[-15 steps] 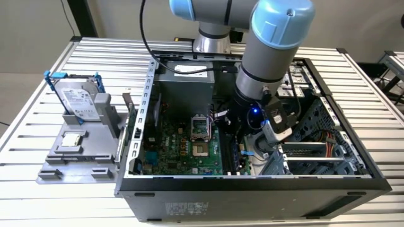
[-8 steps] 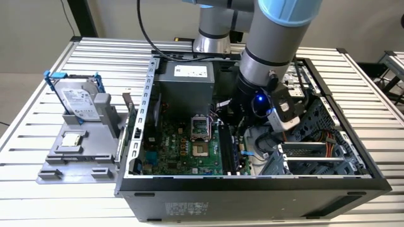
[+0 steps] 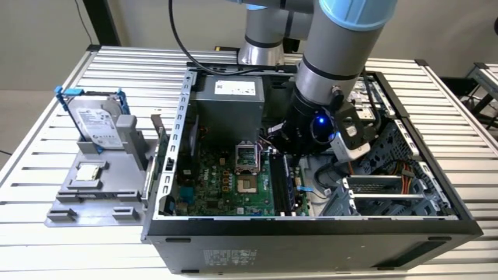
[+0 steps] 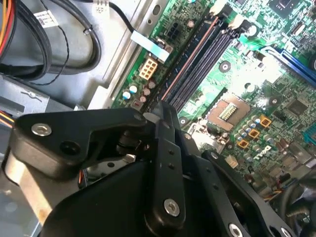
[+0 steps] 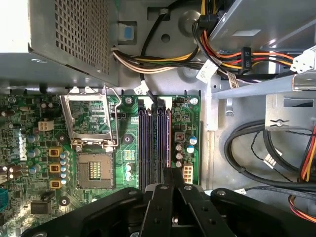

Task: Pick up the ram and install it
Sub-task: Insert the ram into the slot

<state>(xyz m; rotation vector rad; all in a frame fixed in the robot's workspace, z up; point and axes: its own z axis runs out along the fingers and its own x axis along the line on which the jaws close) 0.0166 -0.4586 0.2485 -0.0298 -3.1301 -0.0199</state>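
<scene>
The ram (image 5: pixel 161 143) is a thin stick standing on edge in one of the dark memory slots of the green motherboard (image 5: pixel 29 148), inside the open computer case (image 3: pixel 311 224). In the second wrist view its narrow top edge (image 4: pixel 190 60) runs away from the fingertips along the slot. My gripper (image 5: pixel 168 172) is down inside the case with its black fingers closed together, their tips (image 4: pixel 160 106) right at the near end of the ram's top edge. The arm's wrist (image 3: pixel 311 125) covers the fingers in the exterior view, where the slots (image 3: pixel 283 184) show just below it.
An open processor socket (image 5: pixel 94 170) lies beside the slots. The grey power supply (image 3: pixel 230 99) and bundled cables (image 5: pixel 217 54) crowd the case's back. A drive cage (image 3: pixel 389 192) fills its right. Outside, a grey fixture (image 3: pixel 101 201) holds a blue-framed hard drive (image 3: pixel 97 119) and a processor chip (image 3: pixel 88 172).
</scene>
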